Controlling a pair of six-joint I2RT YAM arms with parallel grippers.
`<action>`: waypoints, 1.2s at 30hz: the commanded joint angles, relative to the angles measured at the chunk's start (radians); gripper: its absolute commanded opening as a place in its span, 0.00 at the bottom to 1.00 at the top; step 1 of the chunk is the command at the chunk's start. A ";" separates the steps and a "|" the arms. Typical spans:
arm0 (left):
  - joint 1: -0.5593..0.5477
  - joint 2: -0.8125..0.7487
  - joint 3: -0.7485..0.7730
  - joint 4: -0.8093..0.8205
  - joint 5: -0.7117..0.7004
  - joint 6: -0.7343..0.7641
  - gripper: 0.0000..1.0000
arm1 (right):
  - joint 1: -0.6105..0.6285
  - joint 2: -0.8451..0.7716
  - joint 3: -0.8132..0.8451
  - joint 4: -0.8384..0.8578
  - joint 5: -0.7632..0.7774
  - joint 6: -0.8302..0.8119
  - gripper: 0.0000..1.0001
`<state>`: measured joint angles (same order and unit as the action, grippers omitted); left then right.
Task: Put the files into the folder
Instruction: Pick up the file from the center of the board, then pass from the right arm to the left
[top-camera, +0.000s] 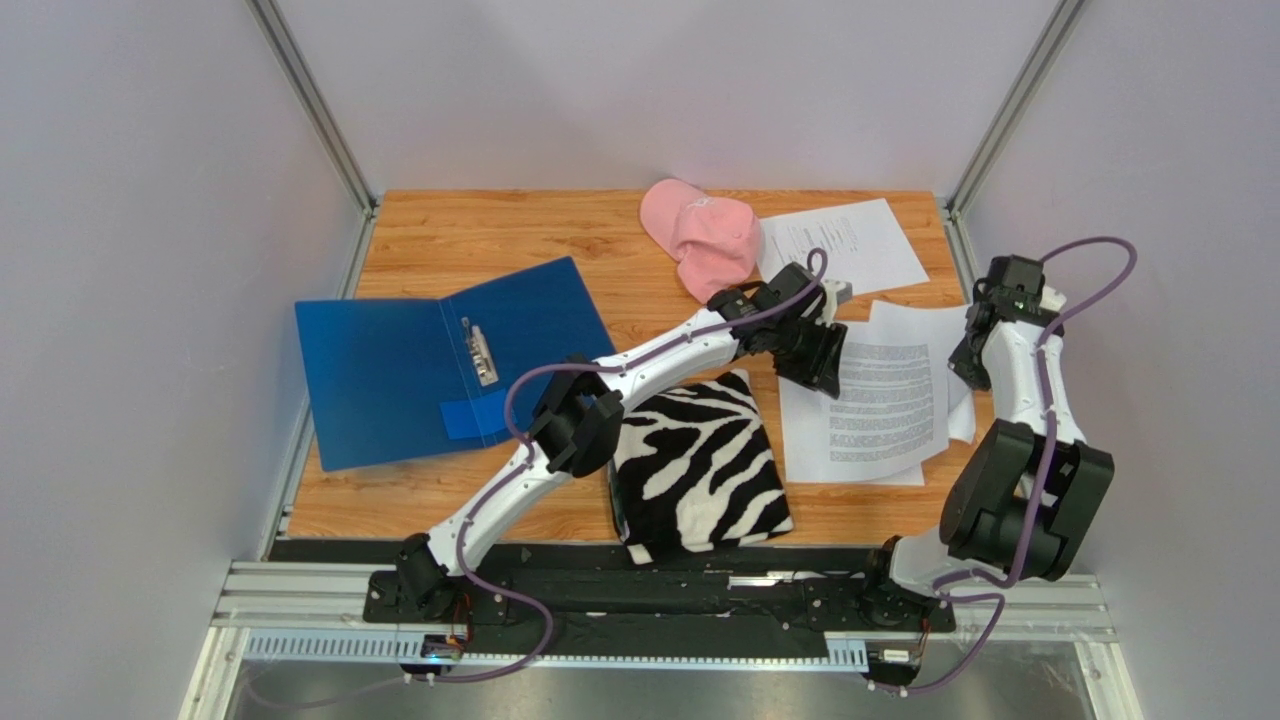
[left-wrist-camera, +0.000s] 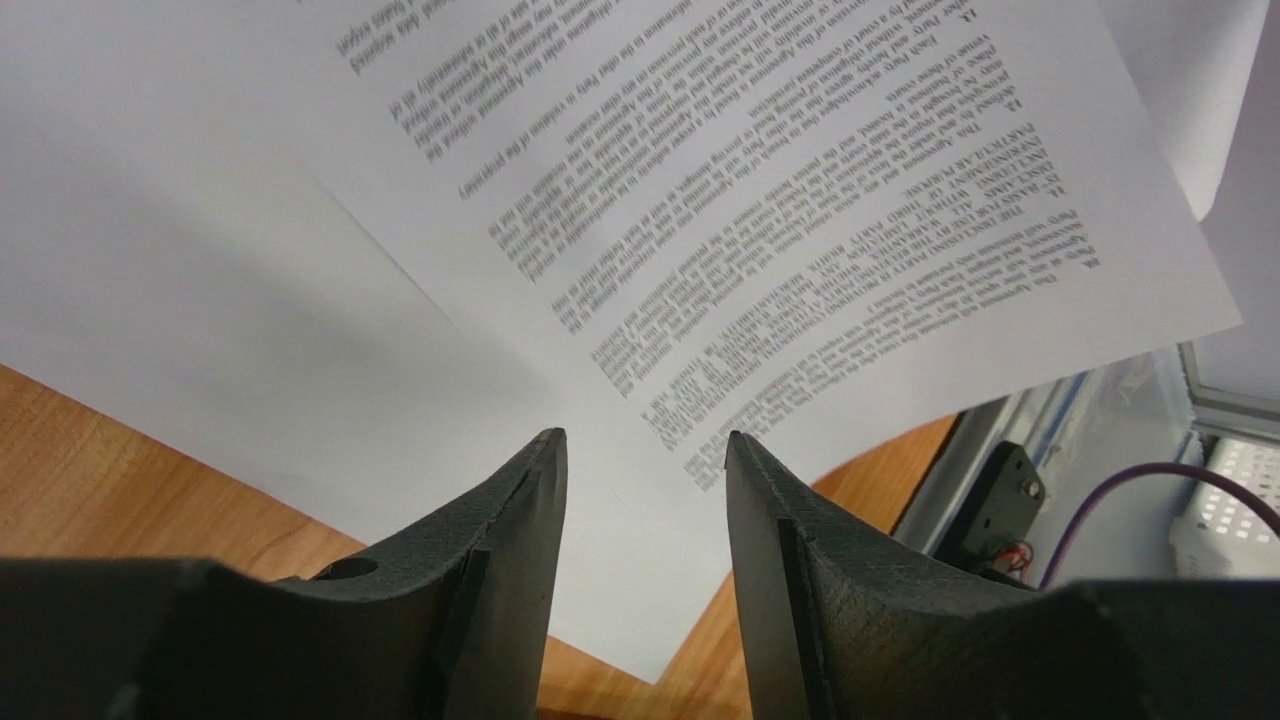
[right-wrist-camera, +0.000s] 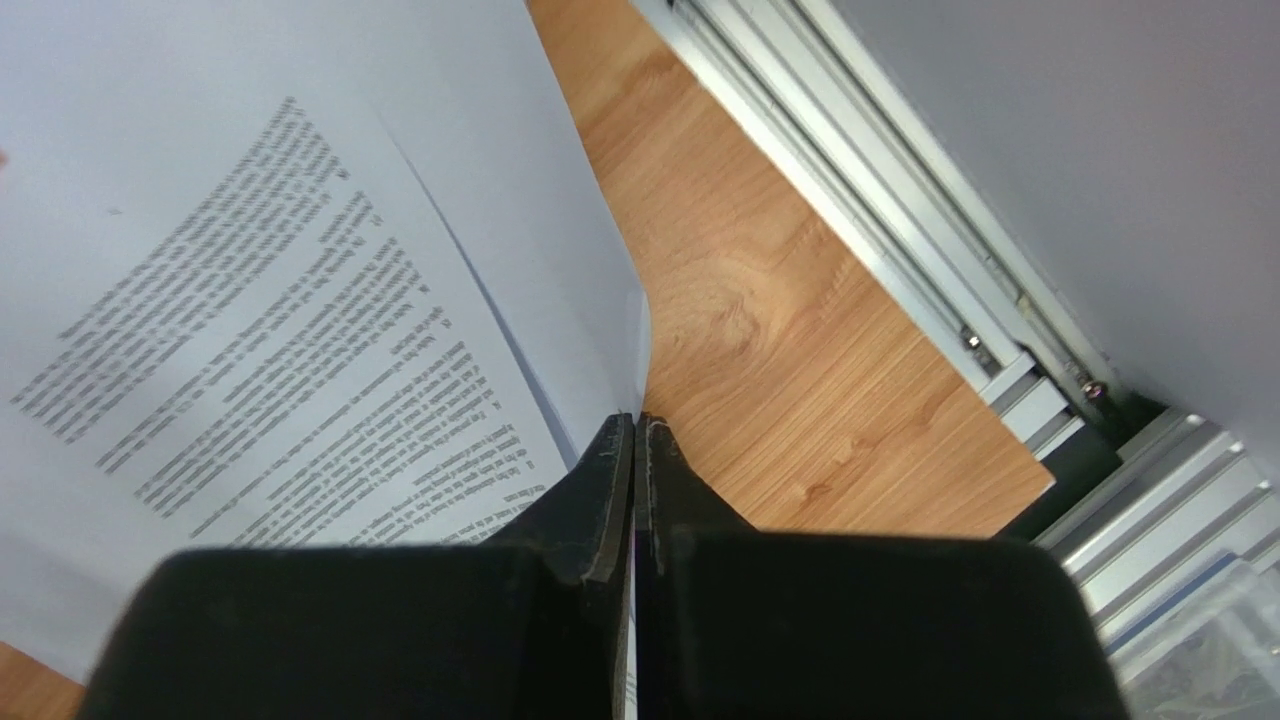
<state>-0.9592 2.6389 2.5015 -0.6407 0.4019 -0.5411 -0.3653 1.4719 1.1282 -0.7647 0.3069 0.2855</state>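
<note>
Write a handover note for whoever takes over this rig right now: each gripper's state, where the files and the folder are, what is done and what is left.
Left gripper: open, jaws apart over the left edge of the files, holding nothing.
Right gripper: shut, pinching a sheet's edge on the pile's right side.
Files: overlapping pile at the right; one more sheet lies at the back beside a pink cap.
Folder: lying open at the left, no paper in it.
Done: folder open, one sheet gripped.
Left: move every sheet into the folder.
</note>
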 joint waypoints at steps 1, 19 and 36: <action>0.008 -0.160 0.045 0.012 0.044 -0.023 0.53 | 0.057 -0.054 0.160 -0.073 0.115 -0.023 0.00; 0.137 -0.399 -0.079 -0.025 0.300 -0.066 0.67 | 0.239 -0.136 0.560 -0.252 0.089 -0.201 0.00; 0.635 -0.950 -0.920 0.398 0.742 -0.209 0.92 | 0.730 -0.074 0.786 -0.134 -0.617 -0.037 0.00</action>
<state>-0.3515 1.7641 1.7264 -0.4335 0.9920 -0.6460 0.3107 1.3937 1.8530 -1.0260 -0.1390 0.1856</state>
